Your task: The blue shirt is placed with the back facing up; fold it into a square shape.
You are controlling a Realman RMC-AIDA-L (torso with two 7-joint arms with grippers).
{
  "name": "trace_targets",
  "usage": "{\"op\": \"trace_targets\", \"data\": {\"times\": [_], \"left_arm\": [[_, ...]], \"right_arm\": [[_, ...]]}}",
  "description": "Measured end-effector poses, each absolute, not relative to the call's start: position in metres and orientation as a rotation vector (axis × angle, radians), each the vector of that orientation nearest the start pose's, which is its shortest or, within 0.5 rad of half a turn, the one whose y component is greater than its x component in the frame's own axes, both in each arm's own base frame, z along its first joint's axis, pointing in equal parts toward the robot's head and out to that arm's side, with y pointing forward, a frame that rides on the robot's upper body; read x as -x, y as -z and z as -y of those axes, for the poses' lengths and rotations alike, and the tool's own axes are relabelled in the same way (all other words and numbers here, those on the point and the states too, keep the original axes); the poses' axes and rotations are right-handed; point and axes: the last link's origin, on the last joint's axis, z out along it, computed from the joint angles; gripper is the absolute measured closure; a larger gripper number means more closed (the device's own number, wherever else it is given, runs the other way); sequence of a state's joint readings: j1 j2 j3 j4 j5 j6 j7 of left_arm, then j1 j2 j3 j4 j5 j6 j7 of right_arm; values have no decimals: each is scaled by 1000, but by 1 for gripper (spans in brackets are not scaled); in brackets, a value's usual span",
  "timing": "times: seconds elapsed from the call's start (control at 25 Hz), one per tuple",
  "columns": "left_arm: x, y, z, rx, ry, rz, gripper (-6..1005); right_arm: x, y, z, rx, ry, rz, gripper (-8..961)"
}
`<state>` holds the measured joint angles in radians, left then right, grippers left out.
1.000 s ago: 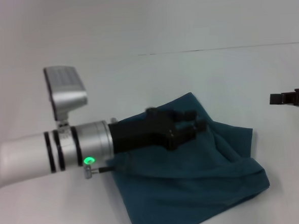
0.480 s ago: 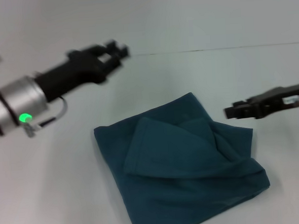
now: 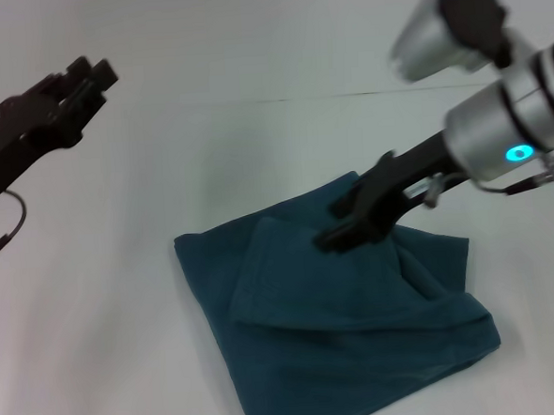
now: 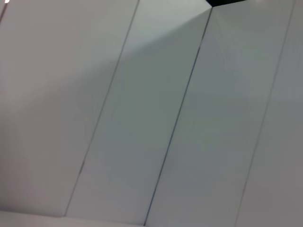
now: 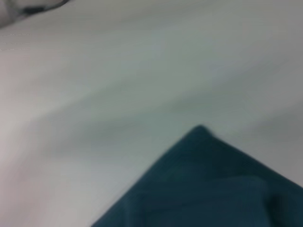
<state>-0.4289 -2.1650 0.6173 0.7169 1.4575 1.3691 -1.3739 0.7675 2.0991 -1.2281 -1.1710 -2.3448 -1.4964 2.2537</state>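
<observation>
While the white table (image 3: 98,350) fills most of what we see from the head camera, with a thin dark seam running across its far part, the blue shirt (image 3: 361,353) lies on it toward the near middle, slightly to our right. We see the shirt bundled into a rough, crooked four-sided shape turned corner-on to us, with one corner pointing away and the near edge cut off by the lower border of the view. A lighter flap (image 3: 281,273) lies folded over its left half, and deep creases bunch up along the right side, so the outline is uneven, not a clean square. Our right arm reaches in from the upper right, its silver cuff showing a blue-green light (image 3: 516,153), and the right gripper (image 3: 339,224) is over the far middle of the shirt, though we cannot tell whether it is touching the cloth or above it; its fingers are apart and pinch no fabric. In the right wrist view we see only the shirt's far corner (image 5: 199,130) against the table. Our left gripper (image 3: 95,76) is raised at the upper left, well apart from the shirt, and its opening cannot be judged.
</observation>
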Motion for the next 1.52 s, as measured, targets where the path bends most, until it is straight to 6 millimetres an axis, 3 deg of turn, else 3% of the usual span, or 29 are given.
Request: {"op": "trace_targets", "data": {"times": [0.32, 0.52, 1.08, 1.52], "left_arm": [[282, -47, -336, 2004, 1120, 722, 641], [289, -46, -330, 1994, 1097, 715, 641], [309, -52, -314, 1910, 1092, 703, 640], [309, -50, -312, 1923, 1078, 670, 640]], "right_arm": [[-88, 50, -372, 2938, 246, -451, 403], [-77, 67, -363, 2966, 346, -412, 402], [-82, 95, -347, 2980, 479, -418, 404], [-91, 112, -357, 2914, 594, -383, 413]]}}
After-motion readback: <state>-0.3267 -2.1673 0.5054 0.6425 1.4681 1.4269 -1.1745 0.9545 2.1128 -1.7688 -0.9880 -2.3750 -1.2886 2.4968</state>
